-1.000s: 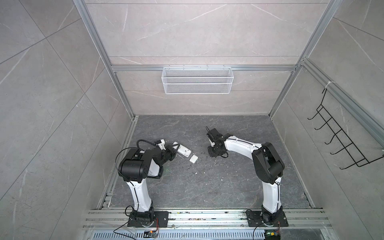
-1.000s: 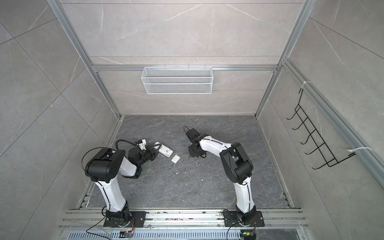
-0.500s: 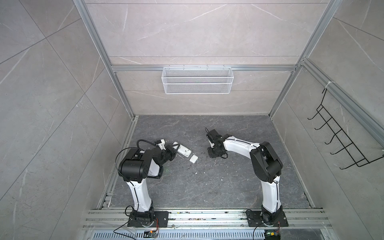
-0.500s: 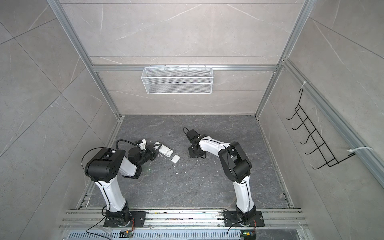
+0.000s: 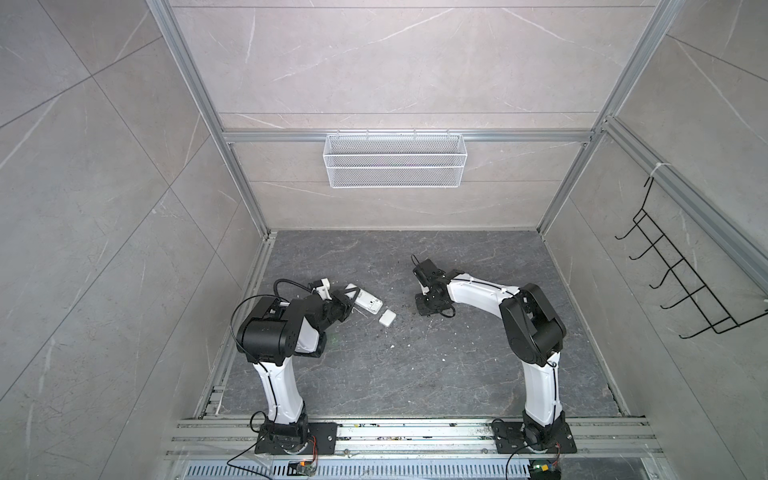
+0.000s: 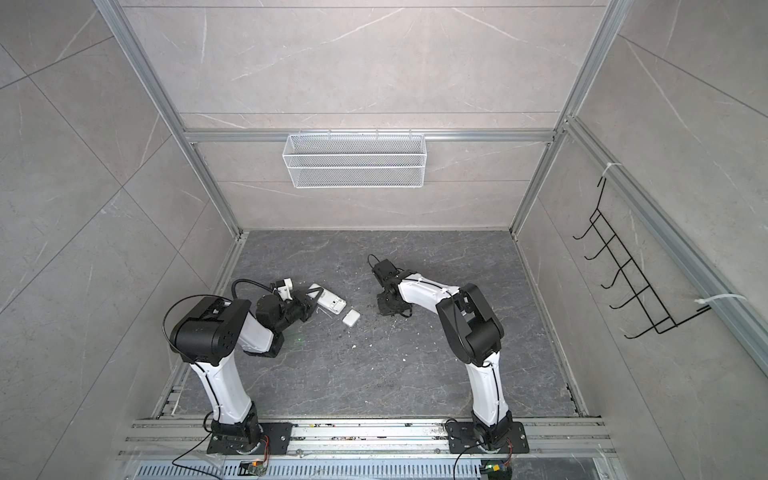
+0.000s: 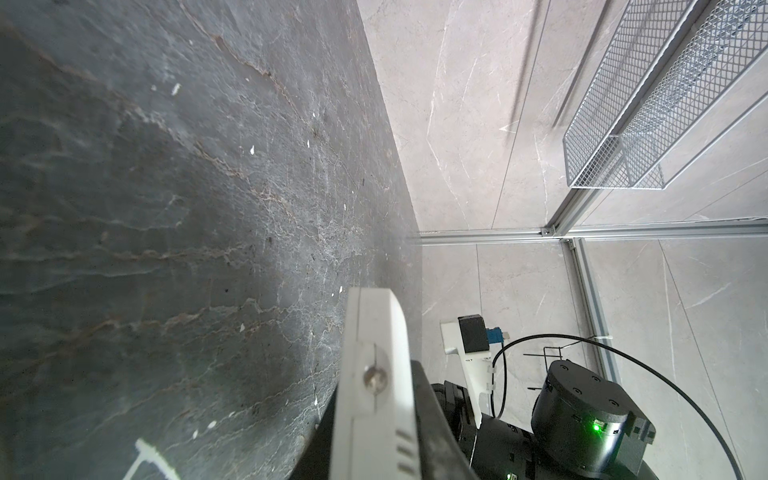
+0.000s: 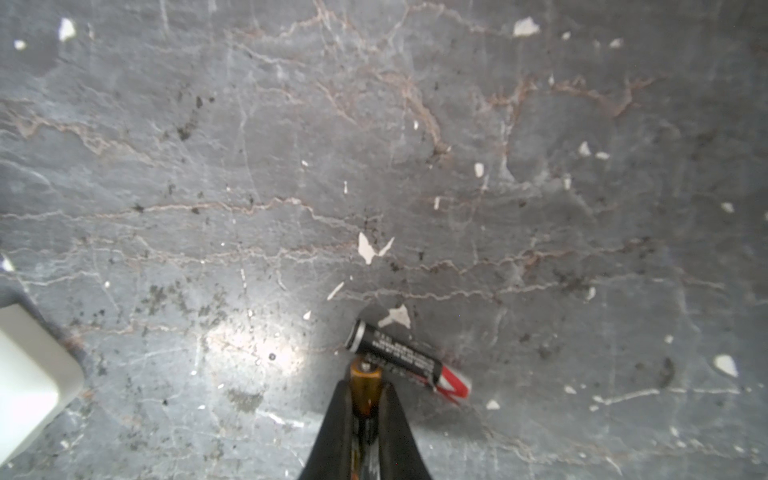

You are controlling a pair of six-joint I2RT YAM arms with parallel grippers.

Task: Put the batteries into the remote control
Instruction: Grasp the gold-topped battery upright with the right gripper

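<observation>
Hanging on the back rail, a wire basket (image 5: 395, 166) is seen in both top views, while the remote control (image 5: 368, 300) on the floor's left is clamped at one end by the tightly closed left gripper (image 5: 348, 302), a white cover (image 5: 387, 329) just beside it. Since a second ago the right gripper (image 8: 365, 388) has been closing onto a battery (image 8: 365, 379). That, plus a second battery (image 8: 399, 359) lying by its tip, is only shown in the right wrist view.
</observation>
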